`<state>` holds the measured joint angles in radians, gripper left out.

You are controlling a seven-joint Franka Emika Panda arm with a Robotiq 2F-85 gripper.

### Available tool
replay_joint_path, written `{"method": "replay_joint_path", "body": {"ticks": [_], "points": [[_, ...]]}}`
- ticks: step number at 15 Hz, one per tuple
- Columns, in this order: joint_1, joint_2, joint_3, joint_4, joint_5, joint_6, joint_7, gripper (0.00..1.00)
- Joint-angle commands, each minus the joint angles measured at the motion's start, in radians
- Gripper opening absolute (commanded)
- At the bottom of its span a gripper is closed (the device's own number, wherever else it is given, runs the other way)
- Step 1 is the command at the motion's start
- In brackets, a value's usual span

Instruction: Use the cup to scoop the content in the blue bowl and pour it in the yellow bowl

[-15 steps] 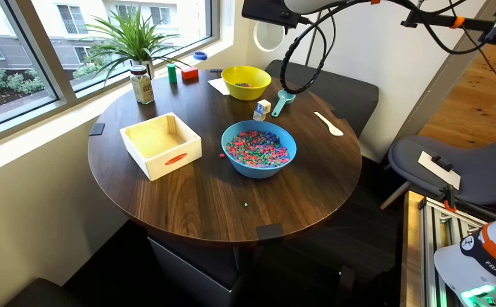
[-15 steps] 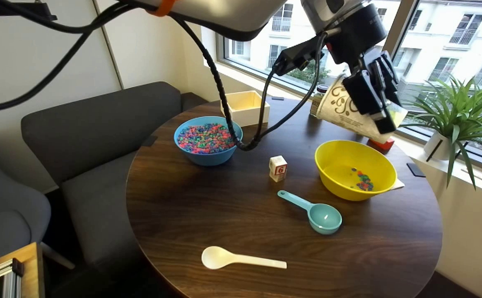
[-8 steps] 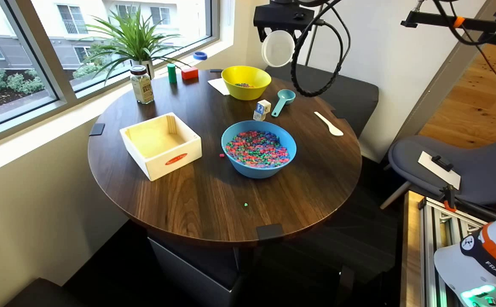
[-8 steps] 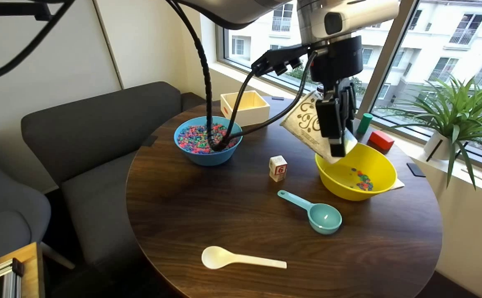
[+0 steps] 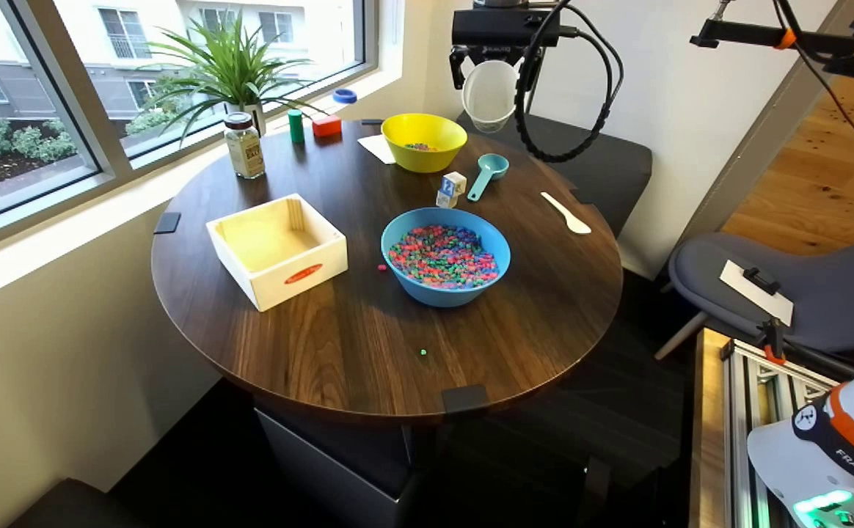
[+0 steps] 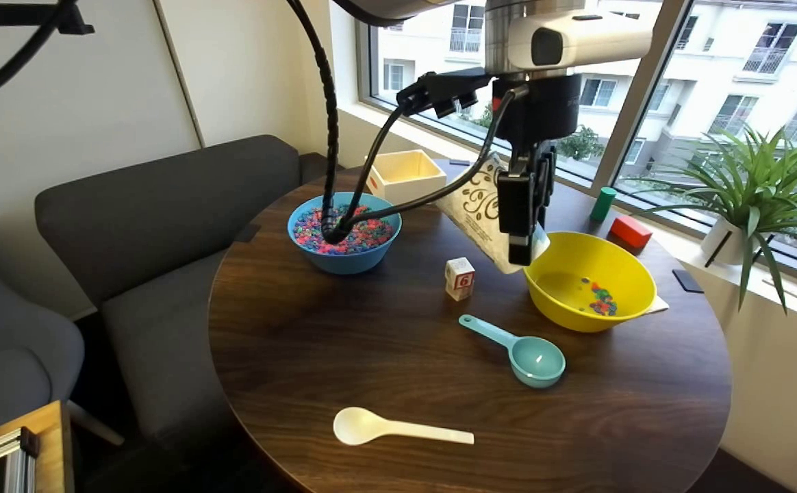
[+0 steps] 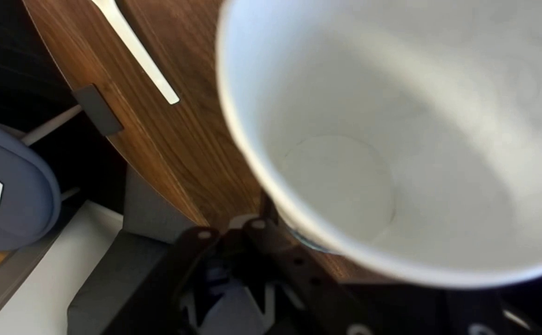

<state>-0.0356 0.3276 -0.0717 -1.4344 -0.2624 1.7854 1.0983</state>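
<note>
Our jaws pinch the tilted cup (image 6: 479, 218) above the table (image 6: 302, 356); we see many bits (image 5: 442, 257) in the blue bowl (image 5: 442, 296) and a few in the yellow bowl (image 6: 597, 257).

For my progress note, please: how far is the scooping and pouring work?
Looks done: some pouring; a few bits lie in the yellow bowl. In hand: the end effector holds the tilted cup, its visible inside empty. Left: probably more scooping; the blue bowl holds many more.
</note>
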Motion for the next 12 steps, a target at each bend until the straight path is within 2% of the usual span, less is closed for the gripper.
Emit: {"method": "replay_joint_path", "body": {"ticks": [1,2,3,8,12], "points": [[0.016,0.002,-0.02,0.003,0.007,-0.002,-0.005,0.63],[0.017,0.002,-0.02,0.003,0.007,-0.002,-0.005,0.63],[0.003,-0.001,-0.012,-0.006,0.051,0.008,-0.029,0.38],[-0.038,-0.036,0.009,-0.09,0.313,-0.006,-0.181,0.38],[-0.061,-0.047,0.005,-0.13,0.473,-0.103,-0.289,0.38]]}}
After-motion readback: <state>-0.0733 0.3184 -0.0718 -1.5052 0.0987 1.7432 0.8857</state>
